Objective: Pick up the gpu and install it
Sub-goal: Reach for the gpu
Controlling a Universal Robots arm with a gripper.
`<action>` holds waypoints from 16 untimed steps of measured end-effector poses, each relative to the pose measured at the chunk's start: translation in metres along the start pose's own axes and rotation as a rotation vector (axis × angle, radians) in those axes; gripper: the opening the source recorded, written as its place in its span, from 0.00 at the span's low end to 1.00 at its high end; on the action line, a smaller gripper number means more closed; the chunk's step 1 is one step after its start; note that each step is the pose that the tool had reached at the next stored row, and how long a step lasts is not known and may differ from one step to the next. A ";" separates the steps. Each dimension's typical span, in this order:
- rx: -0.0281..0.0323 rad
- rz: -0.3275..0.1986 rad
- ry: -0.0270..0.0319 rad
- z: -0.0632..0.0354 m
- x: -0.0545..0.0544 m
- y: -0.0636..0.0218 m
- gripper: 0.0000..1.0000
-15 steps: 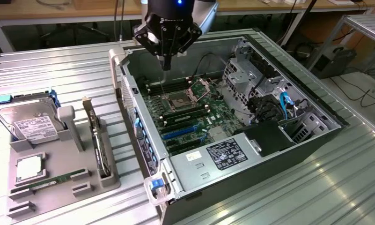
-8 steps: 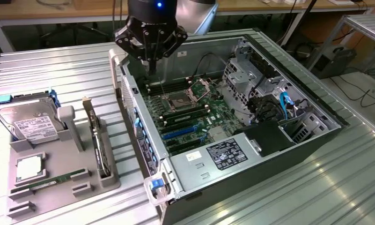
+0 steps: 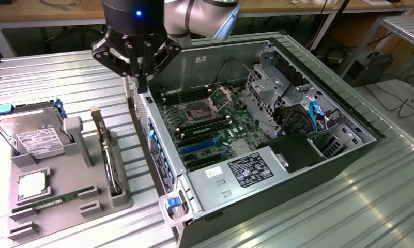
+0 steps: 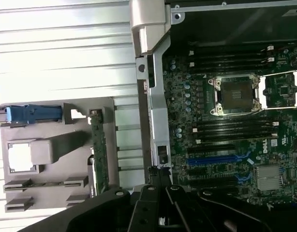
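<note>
Fingers were clamped shut, empty, above the computer case edge. The gpu stood on edge in the gray holder, left of frame. The motherboard read Dell.

Standing here, I see the arm cropped by the exterior view's top edge just above the gripper. The gpu shows me only its thin upper edge in the grey holder, with its fan face out of sight. In the wrist view its near end disappears behind the gripper's dark body. A holder post masks part of the hard drive. I can't read its label, nor the sticker inside the computer case.
</note>
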State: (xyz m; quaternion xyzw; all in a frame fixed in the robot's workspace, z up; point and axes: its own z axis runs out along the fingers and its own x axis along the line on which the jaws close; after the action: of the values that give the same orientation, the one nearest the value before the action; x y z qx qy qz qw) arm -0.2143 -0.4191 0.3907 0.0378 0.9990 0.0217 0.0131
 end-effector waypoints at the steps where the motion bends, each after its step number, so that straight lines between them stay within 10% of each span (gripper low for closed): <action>1: 0.0001 0.000 0.0000 0.0002 0.005 -0.0016 0.11; 16: 0.0061 0.000 -0.0004 0.0104 0.066 -0.0222 0.11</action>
State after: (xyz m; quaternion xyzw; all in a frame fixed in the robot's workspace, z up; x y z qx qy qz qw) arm -0.2812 -0.4358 0.3777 0.0379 0.9990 0.0187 0.0132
